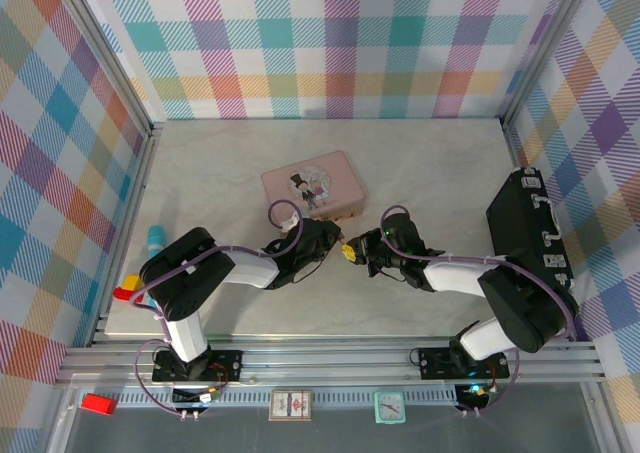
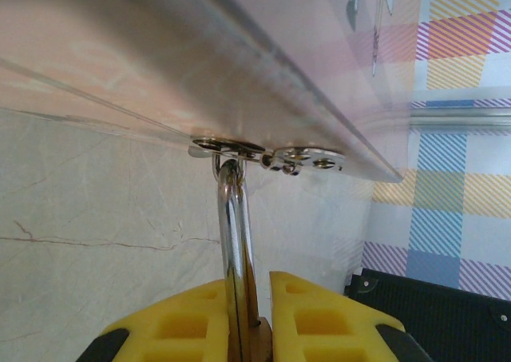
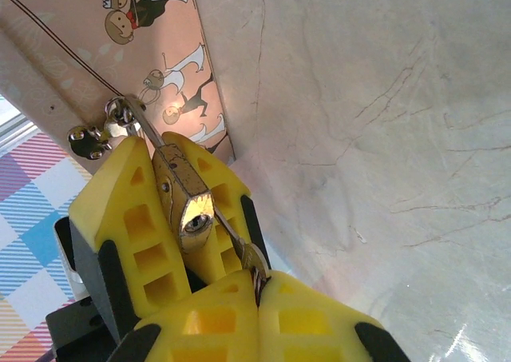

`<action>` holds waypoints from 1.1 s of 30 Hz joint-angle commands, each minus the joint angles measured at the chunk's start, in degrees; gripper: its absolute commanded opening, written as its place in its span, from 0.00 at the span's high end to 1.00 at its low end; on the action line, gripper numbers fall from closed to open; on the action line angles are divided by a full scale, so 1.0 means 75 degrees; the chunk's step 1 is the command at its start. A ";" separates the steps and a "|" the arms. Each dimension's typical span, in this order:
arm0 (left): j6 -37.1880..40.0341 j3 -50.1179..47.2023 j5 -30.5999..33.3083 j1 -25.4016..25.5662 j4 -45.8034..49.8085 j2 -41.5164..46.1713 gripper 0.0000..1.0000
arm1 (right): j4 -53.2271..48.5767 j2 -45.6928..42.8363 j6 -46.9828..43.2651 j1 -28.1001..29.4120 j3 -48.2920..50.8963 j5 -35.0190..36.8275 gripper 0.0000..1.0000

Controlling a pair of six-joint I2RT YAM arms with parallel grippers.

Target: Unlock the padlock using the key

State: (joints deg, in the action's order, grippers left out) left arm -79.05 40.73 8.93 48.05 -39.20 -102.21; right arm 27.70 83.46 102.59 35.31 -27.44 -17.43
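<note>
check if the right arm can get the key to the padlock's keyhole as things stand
Probably yes. The left gripper holds the padlock with its keyhole facing the right gripper, which pinches the key just beside it. Nothing lies between them, though the key looks slightly off to one side.

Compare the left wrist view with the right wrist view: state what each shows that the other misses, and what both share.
Left wrist alone: the black case at lower right. Right wrist alone: the brass body of the padlock with its keyhole, the key pinched in the right fingers, and the cartoon figures on the pink tin. Both: the left fingers clamped on the padlock, its silver shackle hooked through the tin's hasp, and the marble table.
</note>
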 commanded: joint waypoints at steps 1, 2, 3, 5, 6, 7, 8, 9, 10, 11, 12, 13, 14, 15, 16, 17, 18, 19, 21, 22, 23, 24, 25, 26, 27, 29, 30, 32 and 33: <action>-0.0739 -0.0210 -0.1256 0.0300 0.0178 -0.0205 1.00 | -0.0021 -0.0241 -0.0204 0.0018 -0.0150 -0.0032 1.00; -0.0746 -0.0216 -0.1249 0.0305 0.0154 -0.0213 1.00 | -0.0057 -0.0246 -0.0224 0.0015 -0.0150 -0.0020 1.00; -0.0734 -0.0216 -0.1261 0.0298 0.0164 -0.0208 1.00 | -0.0062 -0.0241 -0.0234 0.0015 -0.0152 -0.0028 1.00; -0.0722 -0.0193 -0.1261 0.0296 0.0199 -0.0196 1.00 | -0.0037 -0.0196 -0.0232 -0.0002 -0.0167 -0.0098 1.00; -0.0711 -0.0187 -0.1261 0.0305 0.0236 -0.0200 1.00 | 0.0032 -0.0191 -0.0212 0.0003 -0.0162 -0.0102 1.00; -0.0711 -0.0181 -0.1260 0.0298 0.0239 -0.0185 1.00 | 0.0045 -0.0183 -0.0212 -0.0007 -0.0150 -0.0096 1.00; -0.0699 -0.0171 -0.1261 0.0296 0.0249 -0.0188 1.00 | 0.0011 -0.0193 -0.0213 -0.0003 -0.0150 -0.0102 1.00; -0.0699 -0.0169 -0.1258 0.0303 0.0270 -0.0188 1.00 | 0.0010 -0.0205 -0.0220 -0.0003 -0.0148 -0.0102 1.00; -0.0689 -0.0169 -0.1261 0.0290 0.0281 -0.0188 1.00 | 0.0009 -0.0227 -0.0225 0.0003 -0.0149 -0.0112 1.00; -0.0698 -0.0169 -0.1249 0.0302 0.0274 -0.0199 1.00 | 0.0001 -0.0250 -0.0208 0.0003 -0.0128 -0.0113 1.00; -0.0694 -0.0169 -0.1249 0.0299 0.0276 -0.0194 1.00 | 0.0002 -0.0286 -0.0222 0.0003 -0.0115 -0.0108 1.00; -0.0699 -0.0160 -0.1237 0.0302 0.0278 -0.0198 1.00 | -0.0048 -0.0317 -0.0242 0.0003 -0.0115 -0.0102 1.00; -0.0699 -0.0151 -0.1249 0.0298 0.0267 -0.0211 1.00 | -0.0121 -0.0365 -0.0274 0.0003 -0.0104 -0.0090 1.00; -0.0679 -0.0135 -0.1260 0.0309 0.0259 -0.0214 1.00 | -0.0164 -0.0409 -0.0314 0.0003 -0.0103 -0.0062 1.00; -0.0636 -0.0102 -0.1283 0.0302 0.0246 -0.0223 1.00 | -0.0246 -0.0456 -0.0410 0.0003 -0.0120 -0.0043 1.00; -0.0607 -0.0079 -0.1295 0.0308 0.0255 -0.0234 1.00 | -0.0360 -0.0484 -0.0492 0.0001 -0.0154 -0.0043 1.00; -0.0594 -0.0059 -0.1307 0.0308 0.0269 -0.0223 1.00 | -0.0439 -0.0509 -0.0537 -0.0003 -0.0161 -0.0037 1.00; -0.0582 -0.0041 -0.1308 0.0310 0.0282 -0.0212 1.00 | -0.0442 -0.0511 -0.0524 -0.0005 -0.0150 -0.0021 1.00; -0.0570 -0.0053 -0.1296 0.0308 0.0313 -0.0188 1.00 | -0.0381 -0.0491 -0.0488 -0.0009 -0.0132 -0.0005 1.00; -0.0570 -0.0062 -0.1296 0.0308 0.0311 -0.0170 1.00 | -0.0405 -0.0478 -0.0484 -0.0008 -0.0148 -0.0008 1.00; -0.0570 -0.0069 -0.1296 0.0308 0.0294 -0.0165 1.00 | -0.0399 -0.0459 -0.0488 -0.0010 -0.0144 -0.0008 1.00; -0.0576 -0.0080 -0.1302 0.0308 0.0296 -0.0153 1.00 | -0.0377 -0.0424 -0.0495 -0.0011 -0.0158 -0.0008 1.00; -0.0570 -0.0081 -0.1308 0.0308 0.0303 -0.0133 1.00 | -0.0394 -0.0397 -0.0522 -0.0009 -0.0172 -0.0020 1.00; -0.0563 -0.0087 -0.1308 0.0309 0.0295 -0.0121 1.00 | -0.0424 -0.0372 -0.0538 -0.0009 -0.0180 -0.0020 1.00; -0.0558 -0.0096 -0.1299 0.0308 0.0298 -0.0106 1.00 | -0.0416 -0.0331 -0.0530 -0.0009 -0.0175 -0.0037 1.00; -0.0558 -0.0104 -0.1284 0.0308 0.0305 -0.0079 1.00 | -0.0331 -0.0267 -0.0492 -0.0010 -0.0140 -0.0055 1.00; -0.0544 -0.0099 -0.1284 0.0308 0.0305 -0.0082 1.00 | -0.0310 -0.0242 -0.0482 -0.0009 -0.0126 -0.0066 1.00; -0.0547 -0.0099 -0.1284 0.0314 0.0303 -0.0094 1.00 | -0.0316 -0.0236 -0.0477 -0.0009 -0.0114 -0.0055 1.00; -0.0547 -0.0099 -0.1297 0.0308 0.0297 -0.0104 1.00 | -0.0353 -0.0237 -0.0493 -0.0015 -0.0126 -0.0055 1.00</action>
State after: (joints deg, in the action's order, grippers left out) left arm -78.74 40.71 8.91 48.05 -39.13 -102.17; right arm 25.50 81.17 99.77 35.31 -27.44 -17.63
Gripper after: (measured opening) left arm 0.141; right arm 0.064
